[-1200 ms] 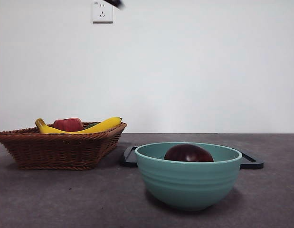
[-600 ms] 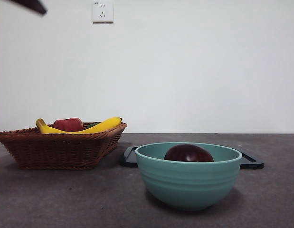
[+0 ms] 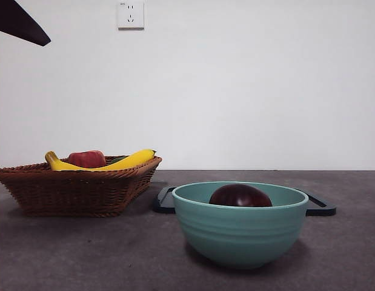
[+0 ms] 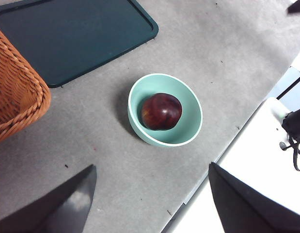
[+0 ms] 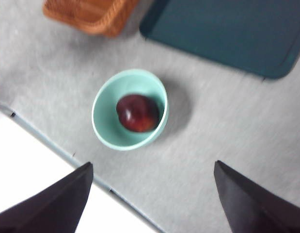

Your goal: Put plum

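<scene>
Plum (image 3: 240,196) sits inside teal bowl (image 3: 240,233), resting on the bowl's bottom, dark maroon skin w/ a glossy highlight; in left wrist view plum (image 4: 161,111) lies roughly centred in bowl (image 4: 187,137). Bowl stands on grey bench (image 3: 84,254), just in front of a dark flat tray (image 3: 320,208) that lies behind it. Wicker basket (image 3: 75,191) sits beside the tray, apart from the bowl, w/ a banana (image 3: 129,160) and a red fruit (image 3: 87,159) in it. Left gripper (image 4: 152,194) hangs high above the bench, jaws spread wide, nothing between them. Right gripper (image 5: 152,194) likewise high up, jaws wide apart, nothing held; that view is blurred. Black tip at top corner of front view, the left gripper's. Wall socket (image 3: 131,14) on white wall behind.
</scene>
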You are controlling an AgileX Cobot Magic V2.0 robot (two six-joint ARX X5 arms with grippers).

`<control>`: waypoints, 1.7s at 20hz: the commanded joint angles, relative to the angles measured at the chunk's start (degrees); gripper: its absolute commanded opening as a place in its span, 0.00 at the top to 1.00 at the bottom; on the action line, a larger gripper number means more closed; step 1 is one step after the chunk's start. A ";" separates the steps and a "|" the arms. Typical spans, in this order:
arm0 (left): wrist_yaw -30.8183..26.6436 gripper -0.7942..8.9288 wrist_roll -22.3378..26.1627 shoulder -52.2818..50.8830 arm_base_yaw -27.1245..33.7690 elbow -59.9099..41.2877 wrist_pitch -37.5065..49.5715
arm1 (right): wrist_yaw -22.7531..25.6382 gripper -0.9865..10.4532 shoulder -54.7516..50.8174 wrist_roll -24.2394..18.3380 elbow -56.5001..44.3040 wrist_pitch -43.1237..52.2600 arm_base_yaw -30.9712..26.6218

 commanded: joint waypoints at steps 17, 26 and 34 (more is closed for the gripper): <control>0.28 0.53 0.09 0.26 -0.42 0.68 0.63 | 14.38 0.68 27.12 14.21 -11.80 34.32 20.02; 0.28 0.53 0.09 0.26 -0.42 0.68 0.66 | 18.73 0.84 34.23 15.82 -11.80 40.52 23.74; 0.28 0.53 0.09 0.26 -0.42 0.68 0.66 | 18.34 0.91 33.97 16.24 -9.31 41.18 23.98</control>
